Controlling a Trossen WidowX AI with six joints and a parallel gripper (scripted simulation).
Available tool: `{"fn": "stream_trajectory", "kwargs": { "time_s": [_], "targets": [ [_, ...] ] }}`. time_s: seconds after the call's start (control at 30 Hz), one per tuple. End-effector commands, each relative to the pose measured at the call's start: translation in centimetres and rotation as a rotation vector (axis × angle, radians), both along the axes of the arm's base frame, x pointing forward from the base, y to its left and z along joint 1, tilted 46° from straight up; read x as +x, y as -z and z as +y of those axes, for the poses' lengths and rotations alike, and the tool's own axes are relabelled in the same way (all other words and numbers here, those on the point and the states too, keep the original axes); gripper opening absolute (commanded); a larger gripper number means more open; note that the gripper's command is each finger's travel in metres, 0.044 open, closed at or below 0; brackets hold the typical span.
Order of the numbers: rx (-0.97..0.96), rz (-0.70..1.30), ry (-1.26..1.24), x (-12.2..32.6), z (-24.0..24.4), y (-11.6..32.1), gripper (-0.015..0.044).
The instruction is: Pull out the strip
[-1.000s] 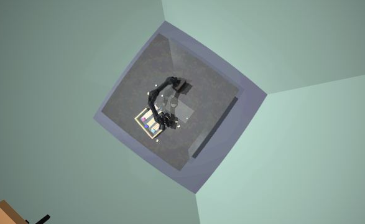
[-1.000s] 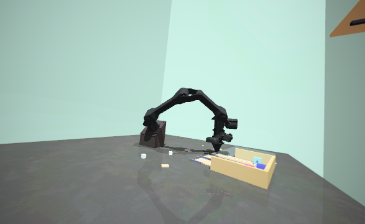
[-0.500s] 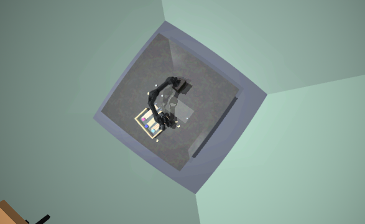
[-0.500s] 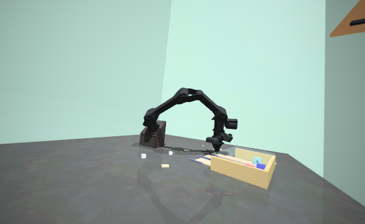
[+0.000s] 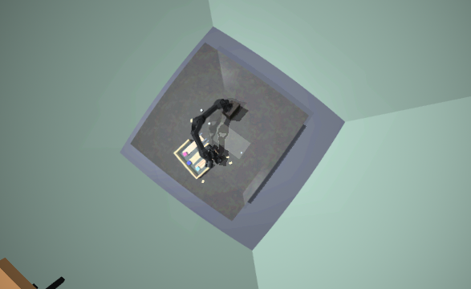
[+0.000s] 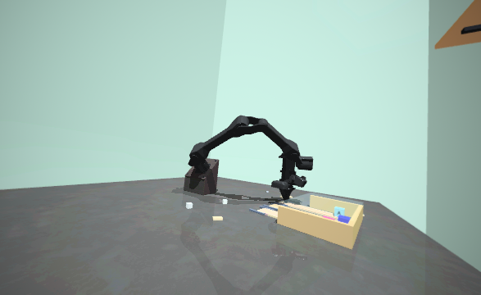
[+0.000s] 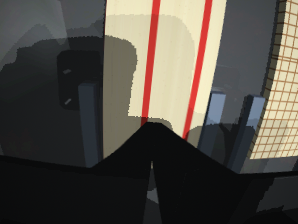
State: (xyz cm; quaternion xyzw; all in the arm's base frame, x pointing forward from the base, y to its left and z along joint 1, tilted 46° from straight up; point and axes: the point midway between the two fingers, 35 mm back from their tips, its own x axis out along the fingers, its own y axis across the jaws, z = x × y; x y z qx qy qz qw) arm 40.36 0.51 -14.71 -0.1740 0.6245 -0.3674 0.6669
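Note:
The labelled cube, light blue with a dark mark on its face, stands inside the wooden box at the far end of the strips. A cream strip with two red lines runs up the wrist view. A grid-patterned strip lies to its right. Which strip bears the labelled cube is too small to tell for sure. My gripper is shut and empty, pointing down low at the outer end of the red-lined strip, outside the box. Its fingers hide that end, so contact cannot be told.
A magenta cube and a dark blue cube are also in the box. Blue-grey rails flank the red-lined strip. White cubes and a flat tan block lie on the table.

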Motion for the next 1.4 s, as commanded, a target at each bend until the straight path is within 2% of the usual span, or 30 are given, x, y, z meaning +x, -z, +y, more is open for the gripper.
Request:
{"fn": "stream_trajectory", "kwargs": {
  "time_s": [0.0,1.03,1.37],
  "targets": [
    [-0.004,0.001,-0.003,0.0,-0.2,0.1,0.0000],
    [-0.004,0.001,-0.003,0.0,-0.4,0.3,0.0000],
    [-0.004,0.002,-0.003,-1.4,0.0,0.6,0.0000]
  ]
}}
